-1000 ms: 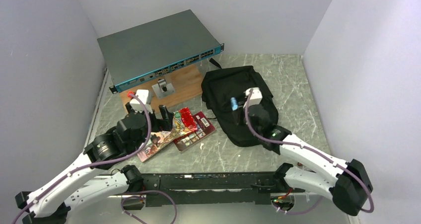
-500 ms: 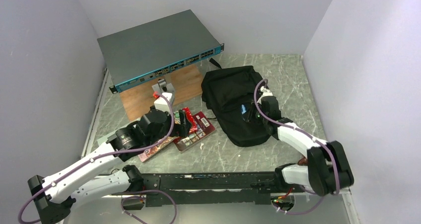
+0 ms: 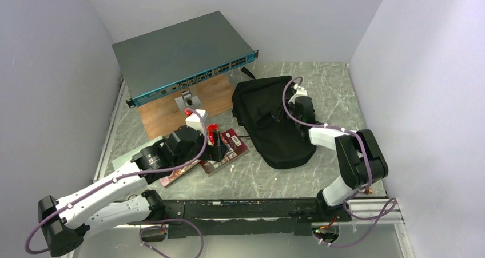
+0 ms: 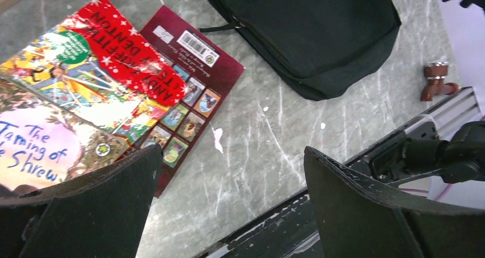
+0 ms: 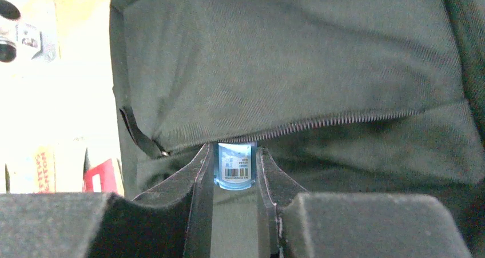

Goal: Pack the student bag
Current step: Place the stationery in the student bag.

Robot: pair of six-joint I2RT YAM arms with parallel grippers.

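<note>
The student bag (image 3: 269,118) is a black fabric backpack lying flat right of centre. My right gripper (image 3: 280,116) reaches onto it from the right. In the right wrist view it (image 5: 235,155) is shut on a small blue item with a barcode label (image 5: 235,167), held at the bag's zipper line (image 5: 332,123), with black bag fabric (image 5: 286,63) behind. My left gripper (image 3: 216,146) is open and empty, above the table by a pile of books (image 4: 86,80). In the left wrist view it (image 4: 229,175) has its jaws wide apart, with the bag (image 4: 309,29) at the top.
A dark red book (image 4: 197,69) lies under colourful ones (image 3: 182,167). A grey network switch (image 3: 183,55) rests on a wooden board (image 3: 209,95) at the back left. A small brown object (image 4: 437,79) lies near the front rail (image 3: 240,207). Grey walls close in three sides.
My right gripper has carried the blue item further back and lower, to the bag's zipper, so it no longer shows from above. My left gripper has moved right over the books.
</note>
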